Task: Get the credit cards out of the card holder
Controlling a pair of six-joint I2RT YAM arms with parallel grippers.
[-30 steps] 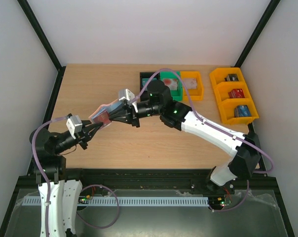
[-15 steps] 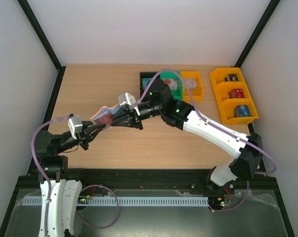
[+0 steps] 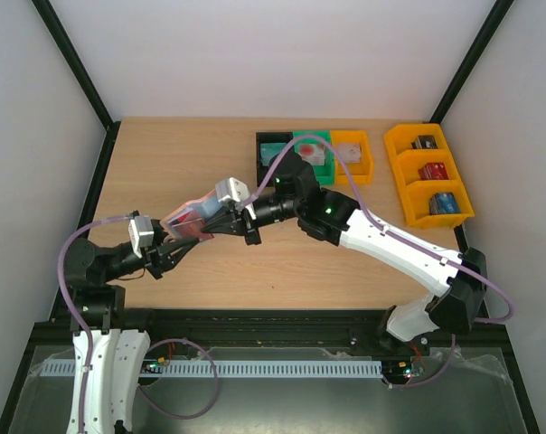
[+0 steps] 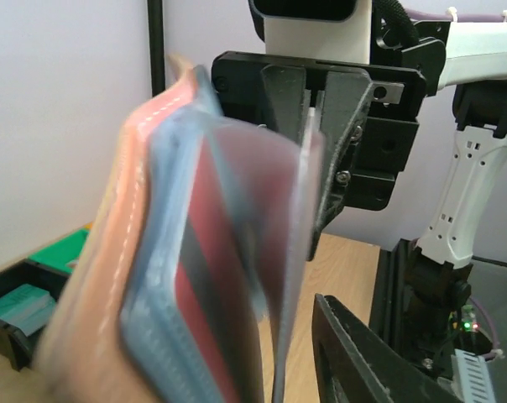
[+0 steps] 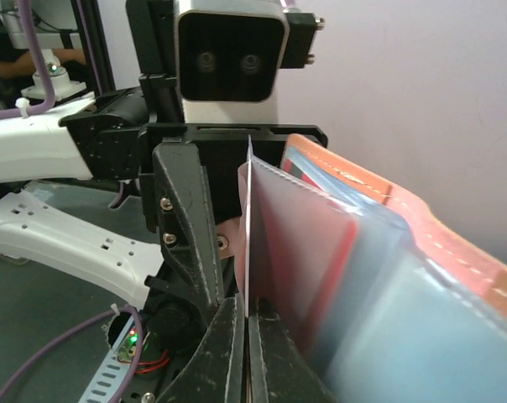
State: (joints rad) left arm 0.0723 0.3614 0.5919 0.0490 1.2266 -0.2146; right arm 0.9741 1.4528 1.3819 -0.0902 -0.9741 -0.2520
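right gripper point(image 3: 206, 220) clenched on thin translucent leaf of card holder point(image 3: 184, 215); left gripper point(image 3: 175, 246) fingers straddle it, can't tell if grasping; holder airborne left of centre above table point(image 3: 345, 262); red card point(image 4: 205, 252) tucked inside.

Surface: light wooden table point(image 3: 164, 163), grain running left to right, dark rails along its left and right edges.
Far edge, centre: three small open bins in a row, touching side by side.
Row, left to right: black bin point(image 3: 262, 145), green bin point(image 3: 311, 136), orange-yellow bin point(image 3: 369, 155).
Far right corner: a longer yellow bin point(image 3: 396, 161) with three compartments, set slightly askew, standing apart from the row.
Near centre: one small dark speck point(image 3: 275, 287) on the wood.
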